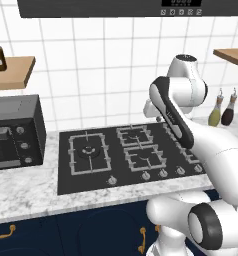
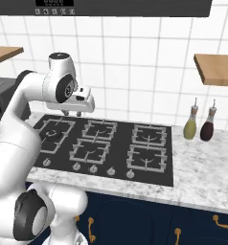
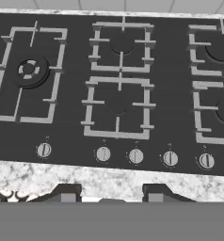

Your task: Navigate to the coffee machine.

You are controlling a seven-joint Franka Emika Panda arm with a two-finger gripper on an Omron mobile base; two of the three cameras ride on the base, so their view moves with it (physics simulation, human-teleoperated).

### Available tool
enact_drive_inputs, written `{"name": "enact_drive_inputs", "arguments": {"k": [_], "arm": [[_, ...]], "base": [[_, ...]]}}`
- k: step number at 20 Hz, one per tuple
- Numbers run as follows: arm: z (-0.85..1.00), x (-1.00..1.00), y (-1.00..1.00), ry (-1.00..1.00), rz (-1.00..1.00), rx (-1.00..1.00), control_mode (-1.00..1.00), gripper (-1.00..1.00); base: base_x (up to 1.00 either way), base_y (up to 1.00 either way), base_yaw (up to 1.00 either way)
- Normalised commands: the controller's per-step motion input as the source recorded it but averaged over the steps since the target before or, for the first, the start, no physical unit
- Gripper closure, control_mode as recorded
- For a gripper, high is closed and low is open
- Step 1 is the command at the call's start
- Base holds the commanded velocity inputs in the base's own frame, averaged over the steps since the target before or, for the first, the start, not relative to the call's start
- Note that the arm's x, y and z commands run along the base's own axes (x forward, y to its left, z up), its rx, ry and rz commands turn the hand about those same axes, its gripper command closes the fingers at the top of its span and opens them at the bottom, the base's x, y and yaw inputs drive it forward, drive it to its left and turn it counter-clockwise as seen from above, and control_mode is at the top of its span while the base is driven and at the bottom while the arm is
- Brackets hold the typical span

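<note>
The coffee machine is out of view. My gripper (image 2: 75, 114) hangs over the middle of a black gas cooktop (image 2: 111, 165), fingers pointing down. In the hand view the two fingertips (image 3: 67, 191) stand wide apart above the marble counter's front edge, so the gripper (image 3: 111, 193) is open with nothing between them. The cooktop (image 3: 76, 136) shows its burners and a row of knobs below the hand.
A black toaster oven (image 1: 13, 132) with knobs stands left of the cooktop (image 1: 66, 185). Two bottles (image 2: 190, 125) (image 2: 208, 127) stand on the marble counter (image 2: 202, 172) at the right. Wooden shelves (image 1: 11, 70) (image 2: 216, 67) hang on the tiled wall. Navy cabinets (image 2: 135, 220) lie below.
</note>
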Motion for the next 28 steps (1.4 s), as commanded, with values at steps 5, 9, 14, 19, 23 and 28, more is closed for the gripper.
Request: {"name": "enact_drive_inputs", "arguments": {"k": [5,9,14,19,23,28], "arm": [[0.00,0.00,0.00,-0.01,0.00,0.00,-1.00,-1.00],[0.00,-0.76,-0.04,0.01,-0.06,0.00,-1.00,-1.00],[0.00,-1.00,-0.11,0.00,-0.06,0.00,-1.00,-1.00],[0.06,-0.98,-0.17,0.00,-0.02,0.00,-1.00,-1.00],[0.15,-0.67,-0.03,0.00,0.00,0.00,-1.00,-1.00],[0.02,-0.16,0.00,0.00,0.00,0.00,1.00,-1.00]], "base": [[0.00,0.00,0.00],[0.00,0.00,0.00],[0.00,0.00,0.00],[0.00,0.00,0.00],[0.00,0.00,0.00],[-0.33,-0.10,-0.08]]}}
